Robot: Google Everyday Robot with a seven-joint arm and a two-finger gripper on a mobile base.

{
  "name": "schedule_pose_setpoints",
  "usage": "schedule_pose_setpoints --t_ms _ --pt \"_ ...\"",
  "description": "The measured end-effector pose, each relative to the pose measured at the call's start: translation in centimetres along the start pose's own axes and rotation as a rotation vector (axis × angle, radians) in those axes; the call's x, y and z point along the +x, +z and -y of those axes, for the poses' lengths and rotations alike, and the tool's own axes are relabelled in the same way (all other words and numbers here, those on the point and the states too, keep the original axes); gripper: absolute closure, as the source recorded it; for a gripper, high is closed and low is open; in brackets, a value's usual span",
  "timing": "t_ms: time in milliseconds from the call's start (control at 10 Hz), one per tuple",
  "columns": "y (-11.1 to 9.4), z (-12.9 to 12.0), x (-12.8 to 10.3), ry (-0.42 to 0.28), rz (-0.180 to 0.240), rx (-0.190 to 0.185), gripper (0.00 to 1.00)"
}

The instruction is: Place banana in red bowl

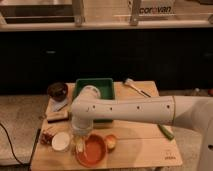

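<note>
The red bowl [92, 151] sits on the wooden table [145, 145] near its front edge. My white arm reaches in from the right, and its gripper [80, 136] points down just above the bowl's left rim. A small pale yellow piece, which looks like the banana [80, 146], shows right under the gripper at the bowl's left edge. I cannot tell whether the gripper holds it or whether it rests on the bowl.
An orange-red fruit [111, 142] lies right of the bowl. A white cup [61, 141] and a red packet [48, 136] are to its left. A green tray [95, 90], a dark bowl [57, 90], a brush [136, 88] and a green item [166, 132] are also on the table.
</note>
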Motion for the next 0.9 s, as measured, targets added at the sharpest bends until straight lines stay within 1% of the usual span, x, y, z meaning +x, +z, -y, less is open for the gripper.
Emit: schedule_pose_setpoints --t_ms 200,300,400,600,900 --pt "1.5 -1.3 -0.3 0.01 0.011 -0.01 0.32" --pt "1.7 -1.9 -0.3 0.019 0.011 -0.014 0.25" --pt "1.8 -2.7 -0.3 0.034 0.012 -0.017 0.2" --pt "1.8 -3.5 -0.4 0.05 0.018 -0.023 0.2" --pt "1.6 -3.8 -0.3 0.053 0.026 -0.026 0.2"
